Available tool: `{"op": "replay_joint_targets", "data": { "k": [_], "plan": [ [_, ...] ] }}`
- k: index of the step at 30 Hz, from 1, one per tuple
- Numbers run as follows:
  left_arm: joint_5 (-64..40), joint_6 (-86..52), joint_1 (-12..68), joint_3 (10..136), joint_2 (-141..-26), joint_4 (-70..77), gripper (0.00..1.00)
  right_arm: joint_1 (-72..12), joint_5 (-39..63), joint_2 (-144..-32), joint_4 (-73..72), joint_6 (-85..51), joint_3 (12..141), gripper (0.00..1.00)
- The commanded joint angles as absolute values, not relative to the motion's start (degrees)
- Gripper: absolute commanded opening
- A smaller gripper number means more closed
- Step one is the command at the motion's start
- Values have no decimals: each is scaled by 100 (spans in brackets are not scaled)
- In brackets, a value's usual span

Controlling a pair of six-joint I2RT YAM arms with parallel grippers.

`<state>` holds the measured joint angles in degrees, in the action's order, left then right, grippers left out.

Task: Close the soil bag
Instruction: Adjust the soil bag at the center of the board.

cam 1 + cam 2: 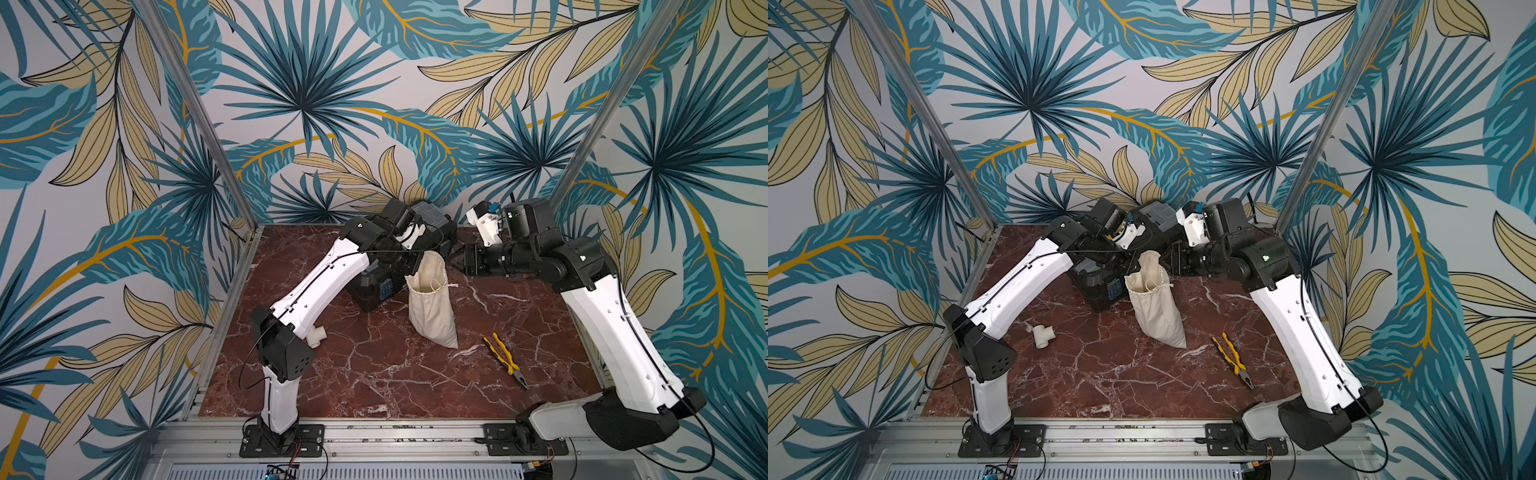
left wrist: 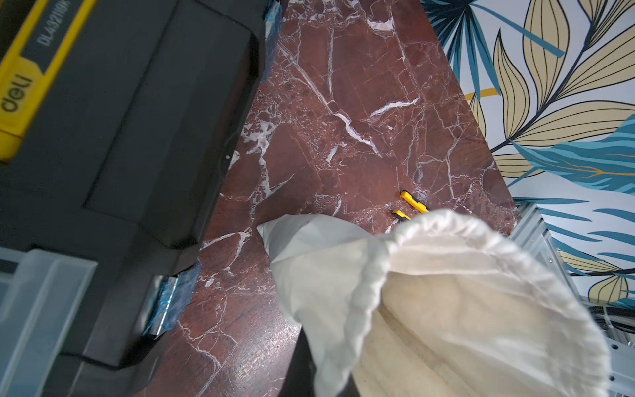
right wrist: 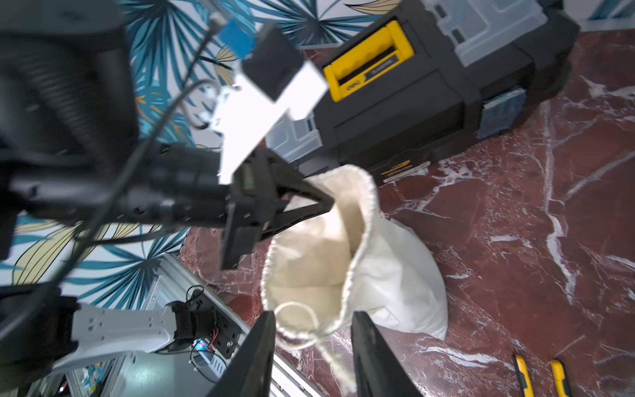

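Closest in the right wrist view, my right gripper (image 3: 312,314) stands released at the bottom edge, jaws apart either side of the soil bag's (image 3: 395,275) hem and cord. Mid-frame, my left gripper (image 3: 328,201) pinches the opposite rim. Inside I see only cloth.

Left wrist view: the bag mouth gapes at lower right, with the black toolbox (image 2: 120,120) at left.

In both top views the bag stands at centre on the red marble table (image 1: 374,374), just beside the toolbox. Pliers (image 1: 505,359) lie at lower right, and leafy wallpaper (image 1: 291,104) is behind.

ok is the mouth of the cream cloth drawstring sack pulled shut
No, the cream cloth drawstring sack has its gathered mouth gaping open, with the inside plainly visible.
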<state>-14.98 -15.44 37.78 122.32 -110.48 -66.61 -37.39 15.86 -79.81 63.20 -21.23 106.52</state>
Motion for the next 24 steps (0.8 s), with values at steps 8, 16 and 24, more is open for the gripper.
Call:
{"op": "replay_joint_targets", "data": {
  "k": [8, 16, 24],
  "plan": [
    [-1650, -1303, 3729, 12081, -10786, -6523, 0, -4923, 621, -8861, 6942, -1433, 11292, 44],
    [-1702, -1163, 3676, 12041, -10784, -6663, 0, -5056, 233, -8768, 6906, -1619, 11366, 49],
    [-1707, -1141, 3654, 12088, -10762, -6680, 0, -5440, -191, -8771, 7227, -1679, 11400, 56]
  ]
}}
